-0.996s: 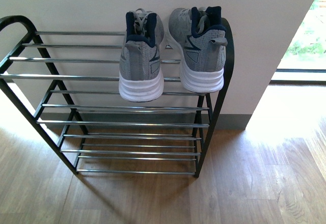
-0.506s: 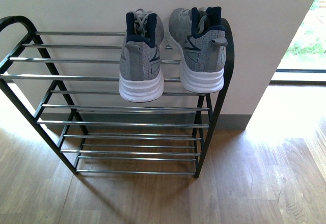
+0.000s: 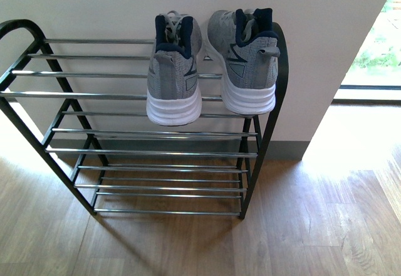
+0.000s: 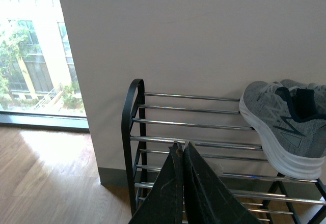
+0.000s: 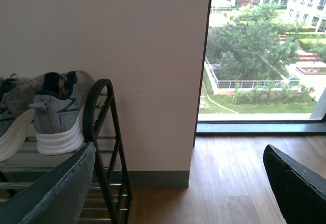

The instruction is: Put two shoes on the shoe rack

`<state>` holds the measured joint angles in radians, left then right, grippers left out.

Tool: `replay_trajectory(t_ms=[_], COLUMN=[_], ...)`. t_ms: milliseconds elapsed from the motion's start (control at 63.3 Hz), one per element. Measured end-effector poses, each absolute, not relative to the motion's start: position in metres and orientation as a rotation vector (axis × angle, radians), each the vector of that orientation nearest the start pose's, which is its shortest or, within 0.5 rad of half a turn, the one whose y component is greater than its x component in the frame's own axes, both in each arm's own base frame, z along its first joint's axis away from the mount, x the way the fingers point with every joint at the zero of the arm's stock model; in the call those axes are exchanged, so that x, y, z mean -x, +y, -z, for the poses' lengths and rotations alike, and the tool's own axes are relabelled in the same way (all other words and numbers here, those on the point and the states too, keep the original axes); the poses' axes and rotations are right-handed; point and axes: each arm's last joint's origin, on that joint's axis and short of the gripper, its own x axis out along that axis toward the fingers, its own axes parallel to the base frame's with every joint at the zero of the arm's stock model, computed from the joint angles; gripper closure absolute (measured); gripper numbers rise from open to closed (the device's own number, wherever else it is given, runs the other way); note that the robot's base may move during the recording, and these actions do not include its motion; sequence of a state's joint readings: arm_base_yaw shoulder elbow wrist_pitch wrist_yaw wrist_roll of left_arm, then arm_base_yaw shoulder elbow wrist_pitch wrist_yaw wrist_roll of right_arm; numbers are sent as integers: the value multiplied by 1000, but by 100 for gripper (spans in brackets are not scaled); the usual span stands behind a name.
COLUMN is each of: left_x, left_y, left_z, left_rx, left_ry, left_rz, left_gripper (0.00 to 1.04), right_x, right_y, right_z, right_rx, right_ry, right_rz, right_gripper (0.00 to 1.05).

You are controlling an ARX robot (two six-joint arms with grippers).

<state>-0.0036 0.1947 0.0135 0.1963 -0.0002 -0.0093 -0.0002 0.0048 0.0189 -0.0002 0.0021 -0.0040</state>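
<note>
Grey knit sneakers on the shoe rack look light, soft-sided and stiff-soled; the heel collar offers the best hold. Left gripper is pinched together, empty; right gripper is spread wide.

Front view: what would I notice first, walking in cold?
The left shoe and the right shoe, grey sneakers with thick white soles, sit side by side with heels toward the camera on the top tier of the shoe rack, near its right end. The rack stands on a wooden floor against a pale wall, and a bright window shows at the far right.
</note>
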Motion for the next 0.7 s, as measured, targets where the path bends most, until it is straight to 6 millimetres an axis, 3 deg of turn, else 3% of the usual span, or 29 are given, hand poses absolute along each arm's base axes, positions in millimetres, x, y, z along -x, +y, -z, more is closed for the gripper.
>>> replay_trajectory(t_ms=[205,474,695], left_x=[-98,-98,-98], left_y=[0,0,0], left_z=[-167,-167,-167], left_rx=[9,9,9], left_ry=[-1,2,2], left_rz=[4,3,3], left_gripper=[104,104,67], right_x=[-97,-97,-97], right_y=[0,0,0], right_z=[-170,-170,-170], right_rx=[4,4,4], right_ry=[-14,-14,-14], right_rz=[2,0,0], right_gripper=[9,9,9])
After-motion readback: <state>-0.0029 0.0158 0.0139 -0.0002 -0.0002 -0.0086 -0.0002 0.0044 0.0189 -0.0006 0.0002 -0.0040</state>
